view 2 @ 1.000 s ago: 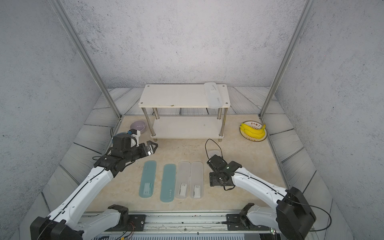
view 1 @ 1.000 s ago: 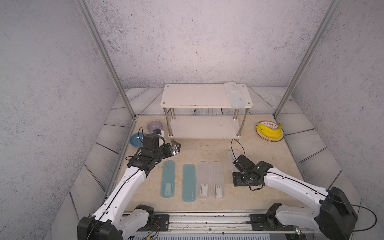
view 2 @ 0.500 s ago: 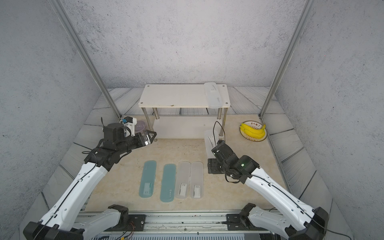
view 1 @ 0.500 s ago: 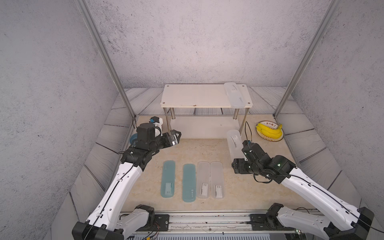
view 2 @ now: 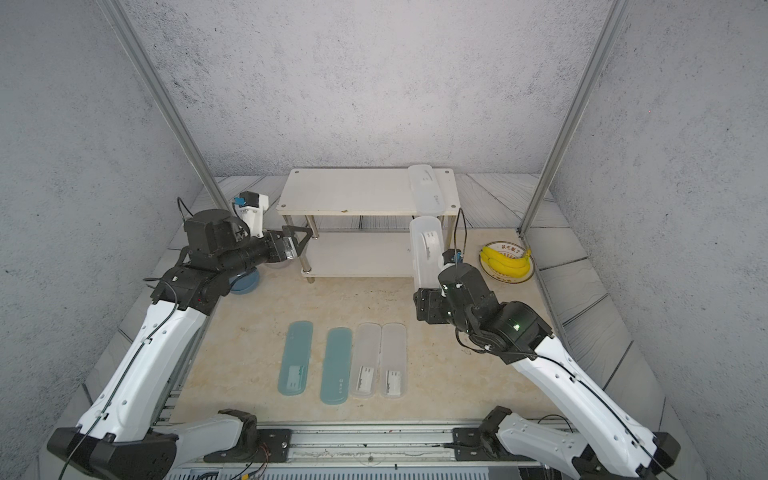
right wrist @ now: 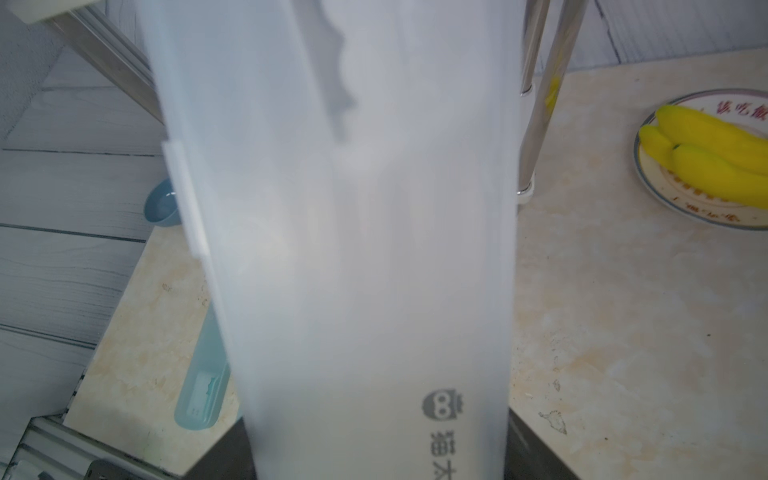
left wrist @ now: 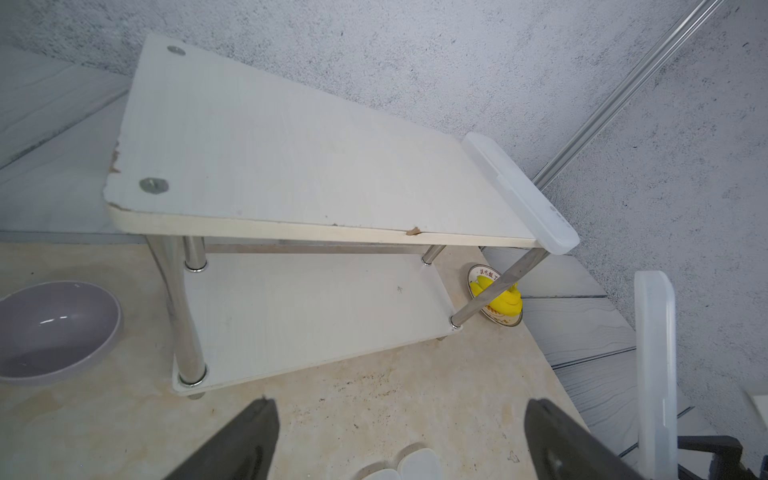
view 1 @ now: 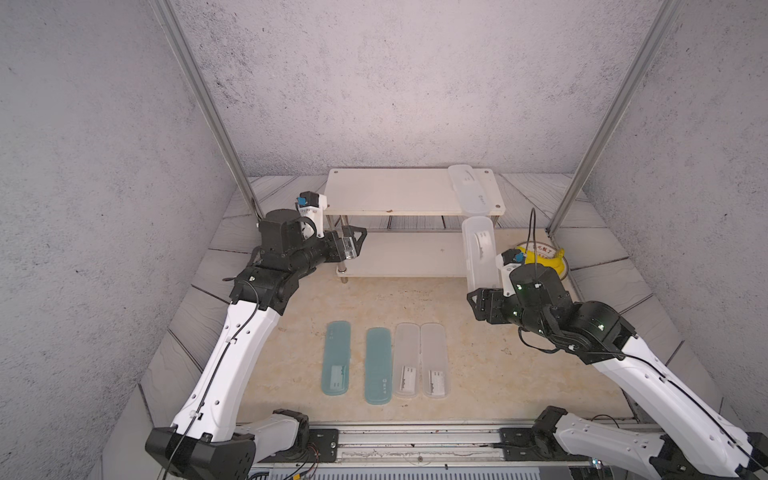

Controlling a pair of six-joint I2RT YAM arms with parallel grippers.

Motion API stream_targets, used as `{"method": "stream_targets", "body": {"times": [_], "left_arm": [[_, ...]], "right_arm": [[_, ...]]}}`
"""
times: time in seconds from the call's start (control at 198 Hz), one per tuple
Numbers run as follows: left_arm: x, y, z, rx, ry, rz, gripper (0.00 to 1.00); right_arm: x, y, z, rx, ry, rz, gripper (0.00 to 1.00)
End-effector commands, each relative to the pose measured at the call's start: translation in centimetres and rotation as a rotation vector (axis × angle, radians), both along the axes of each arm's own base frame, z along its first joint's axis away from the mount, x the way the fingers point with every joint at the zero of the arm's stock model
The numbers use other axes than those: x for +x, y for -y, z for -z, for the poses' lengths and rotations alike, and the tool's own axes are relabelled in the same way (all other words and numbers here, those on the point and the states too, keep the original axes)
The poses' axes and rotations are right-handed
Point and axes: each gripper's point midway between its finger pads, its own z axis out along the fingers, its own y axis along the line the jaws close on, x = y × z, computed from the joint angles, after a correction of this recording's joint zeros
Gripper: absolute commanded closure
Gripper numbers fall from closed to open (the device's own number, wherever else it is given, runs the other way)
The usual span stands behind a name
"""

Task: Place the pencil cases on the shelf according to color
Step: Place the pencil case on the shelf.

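Clamping a frosted case [view 1: 480,249], the right end effector [view 1: 482,295] faces the shelf [view 1: 395,195]; another case [view 1: 471,189] lies shelved, four cases [view 1: 405,359] await; left end effector [view 1: 353,243] apart.

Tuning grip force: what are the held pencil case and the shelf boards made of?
Held pencil case: frosted translucent plastic, probably; its label shows dimly through the wall. Shelf boards: white laminated particleboard, likely; chipped edges expose a brown core.

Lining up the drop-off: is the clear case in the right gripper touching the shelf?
Apart. The left wrist view shows an open gap between the upright clear case and every part of the shelf.
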Motion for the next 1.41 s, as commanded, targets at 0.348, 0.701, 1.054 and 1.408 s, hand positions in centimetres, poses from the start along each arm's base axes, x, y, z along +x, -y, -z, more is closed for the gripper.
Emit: {"method": "stream_targets", "body": {"times": [0.348,0.701,1.054,1.408], "left_arm": [[3.8,0.8,-6.6,0.058,0.144,0.005,0.01],[6.1,-0.2,-7.4,0.092,0.161,-0.075,0.01],[5.6,-2.1,2.1,0.127,0.130,-0.160,0.01],[5.3,-2.3,7.7,0.198,0.045,-0.107,0.01]], "right_arm": [[3.2,0.2,-9.1,-0.076,0.232,0.027,0.36],[10.5,-4.0,-14.1,-0.067,0.365,-0.004,0.34],[18.2,-7.4,-13.7,-0.001,0.355,-0.041,0.34],[22.2,-9.8,-11.5,0.016,0.292,-0.059,0.34]]}}
